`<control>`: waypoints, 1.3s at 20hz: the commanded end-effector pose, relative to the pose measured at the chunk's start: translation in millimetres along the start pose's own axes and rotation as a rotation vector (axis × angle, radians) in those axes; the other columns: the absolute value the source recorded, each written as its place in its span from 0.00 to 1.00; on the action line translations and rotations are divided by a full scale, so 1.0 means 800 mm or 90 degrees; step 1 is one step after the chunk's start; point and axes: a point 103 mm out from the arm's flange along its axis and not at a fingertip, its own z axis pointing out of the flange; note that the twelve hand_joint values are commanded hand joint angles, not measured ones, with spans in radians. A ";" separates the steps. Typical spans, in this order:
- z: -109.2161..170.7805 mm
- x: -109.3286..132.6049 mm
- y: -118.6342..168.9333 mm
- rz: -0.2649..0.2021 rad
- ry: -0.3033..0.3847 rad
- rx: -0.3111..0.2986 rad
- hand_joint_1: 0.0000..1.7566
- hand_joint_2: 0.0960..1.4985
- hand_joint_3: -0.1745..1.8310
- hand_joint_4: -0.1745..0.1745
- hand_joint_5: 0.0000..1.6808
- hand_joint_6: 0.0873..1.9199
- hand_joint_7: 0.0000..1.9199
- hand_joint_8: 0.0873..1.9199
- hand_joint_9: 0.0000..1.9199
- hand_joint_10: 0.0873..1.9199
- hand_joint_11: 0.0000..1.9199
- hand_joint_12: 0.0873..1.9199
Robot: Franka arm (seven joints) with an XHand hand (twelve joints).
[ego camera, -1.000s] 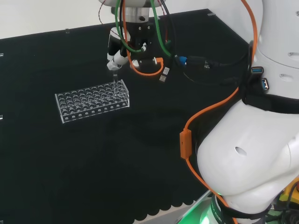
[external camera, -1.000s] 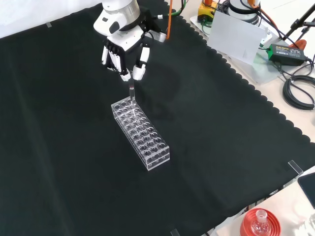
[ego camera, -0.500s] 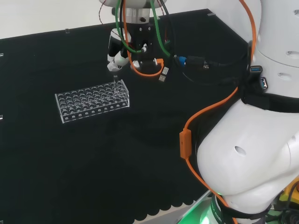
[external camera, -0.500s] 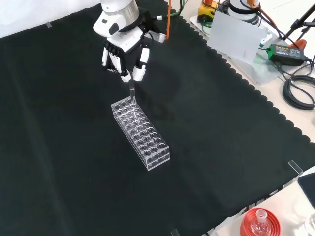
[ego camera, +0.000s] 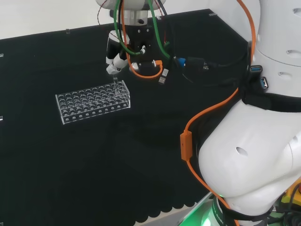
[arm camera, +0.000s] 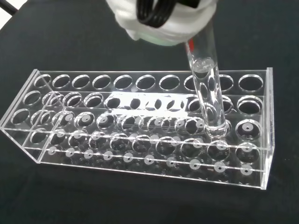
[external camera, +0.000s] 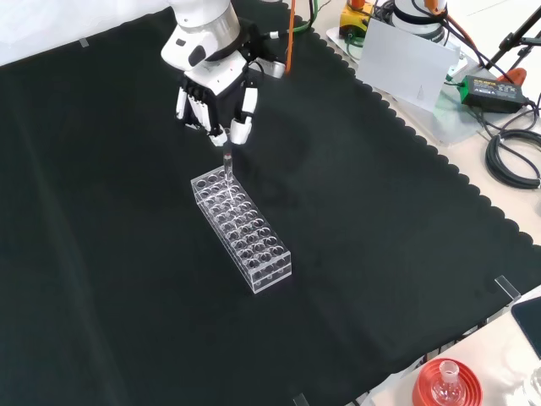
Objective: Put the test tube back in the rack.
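A clear plastic rack [ego camera: 92, 102] [external camera: 242, 229] [arm camera: 140, 126] with several rows of holes lies on the black cloth. The hand [ego camera: 115, 61] [external camera: 218, 100] hangs over the rack's end, the right end in the head view, the far end in the front view. Its fingers are curled on the top of a clear glass test tube [external camera: 226, 165] [arm camera: 206, 79] [ego camera: 114, 82]. The tube stands nearly upright, slightly tilted. In the wrist view its lower end sits in a hole near the rack's end. The other holes look empty.
A flask on a red ribbed stand [external camera: 446, 382] sits off the cloth at the front view's bottom right. Cables, a power brick [external camera: 490, 88] and a white sheet [external camera: 404, 59] lie beyond the cloth's scalloped edge at the right. The arm's white links [ego camera: 254, 146] stand at the head view's right.
The hand has shifted slightly with the tube, whose lower end stays at the rack's end holes. The rack has not moved.
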 end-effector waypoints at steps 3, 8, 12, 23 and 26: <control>0.005 0.007 0.003 -0.009 0.001 0.004 0.81 0.52 0.20 0.00 0.80 0.11 0.80 0.15 0.73 0.00 0.39 0.62; 0.009 0.008 0.004 -0.008 -0.001 0.010 0.81 0.52 0.20 0.00 0.80 0.11 0.80 0.15 0.73 0.00 0.39 0.62; 0.012 0.008 0.004 -0.008 0.000 0.013 0.81 0.52 0.21 0.00 0.80 0.11 0.80 0.15 0.73 0.00 0.39 0.62; 0.018 0.007 0.005 -0.008 0.003 0.018 0.81 0.51 0.21 0.00 0.80 0.11 0.80 0.15 0.73 0.00 0.39 0.63; 0.021 0.007 0.005 -0.009 0.003 0.019 0.81 0.51 0.22 0.00 0.80 0.11 0.80 0.15 0.73 0.00 0.39 0.63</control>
